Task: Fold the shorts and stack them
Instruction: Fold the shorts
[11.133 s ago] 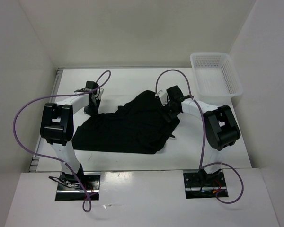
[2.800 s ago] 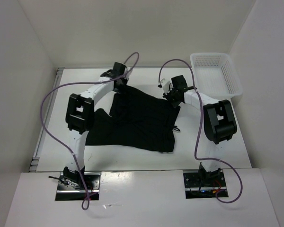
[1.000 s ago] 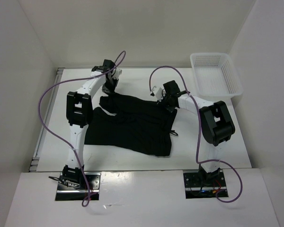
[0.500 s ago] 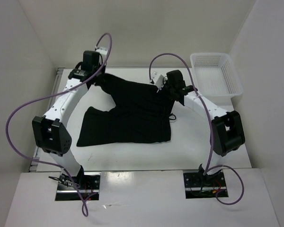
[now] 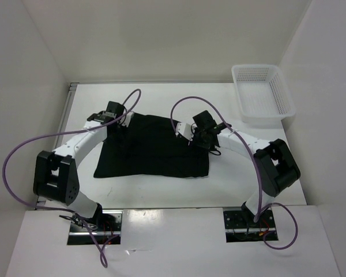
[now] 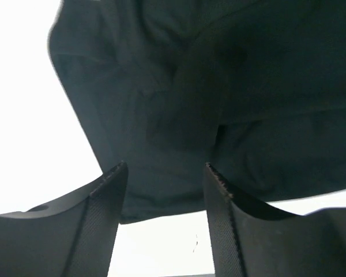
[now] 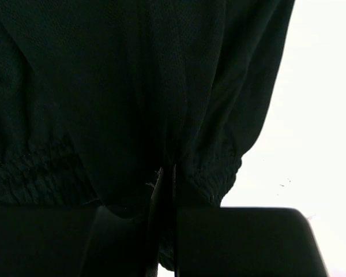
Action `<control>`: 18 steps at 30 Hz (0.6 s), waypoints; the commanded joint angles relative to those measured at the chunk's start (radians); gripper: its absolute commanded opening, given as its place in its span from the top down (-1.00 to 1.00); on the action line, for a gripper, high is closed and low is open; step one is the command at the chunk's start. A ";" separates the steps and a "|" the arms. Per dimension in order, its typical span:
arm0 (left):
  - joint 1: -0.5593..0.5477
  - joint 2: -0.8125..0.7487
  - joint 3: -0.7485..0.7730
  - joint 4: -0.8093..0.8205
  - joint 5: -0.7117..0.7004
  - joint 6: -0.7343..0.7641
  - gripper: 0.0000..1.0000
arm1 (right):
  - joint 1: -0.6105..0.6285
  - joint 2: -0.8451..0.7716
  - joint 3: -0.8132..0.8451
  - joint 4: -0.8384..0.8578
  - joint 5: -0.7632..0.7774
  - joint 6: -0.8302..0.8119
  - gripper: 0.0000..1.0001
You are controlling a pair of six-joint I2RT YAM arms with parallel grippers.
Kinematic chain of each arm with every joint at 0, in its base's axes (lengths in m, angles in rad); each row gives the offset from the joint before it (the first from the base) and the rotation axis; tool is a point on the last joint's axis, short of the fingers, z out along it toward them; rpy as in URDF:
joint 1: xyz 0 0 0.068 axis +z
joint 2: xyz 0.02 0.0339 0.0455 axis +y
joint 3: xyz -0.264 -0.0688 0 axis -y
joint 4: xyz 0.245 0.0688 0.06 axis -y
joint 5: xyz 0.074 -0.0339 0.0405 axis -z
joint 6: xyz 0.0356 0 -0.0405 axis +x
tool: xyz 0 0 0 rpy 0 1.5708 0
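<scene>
- The white table (image 5: 161,98) holds everything, with walls around it.
- The black shorts (image 5: 155,147) lie folded in half in the middle of it, between the two arms and well apart from the basket.
- A white mesh basket (image 5: 259,118) sits at the far right corner.
- The left gripper (image 5: 119,127) hangs over the shorts' far left corner. Its fingers (image 6: 106,199) stand apart and grasp nothing, with dark cloth (image 6: 219,86) below.
- The right gripper (image 5: 202,138) is at the right edge, pinched tight on the gathered waistband (image 7: 40,167).
</scene>
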 commanded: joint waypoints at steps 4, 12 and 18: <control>0.071 -0.014 0.120 -0.024 0.083 0.003 -0.27 | -0.005 -0.051 -0.004 -0.013 0.014 -0.021 1.00; 0.016 0.102 0.077 -0.113 0.214 0.003 -0.32 | -0.005 -0.023 0.014 -0.013 0.025 -0.040 1.00; 0.063 0.191 0.046 0.001 0.067 0.003 -0.35 | -0.005 -0.014 0.014 -0.013 0.025 -0.040 1.00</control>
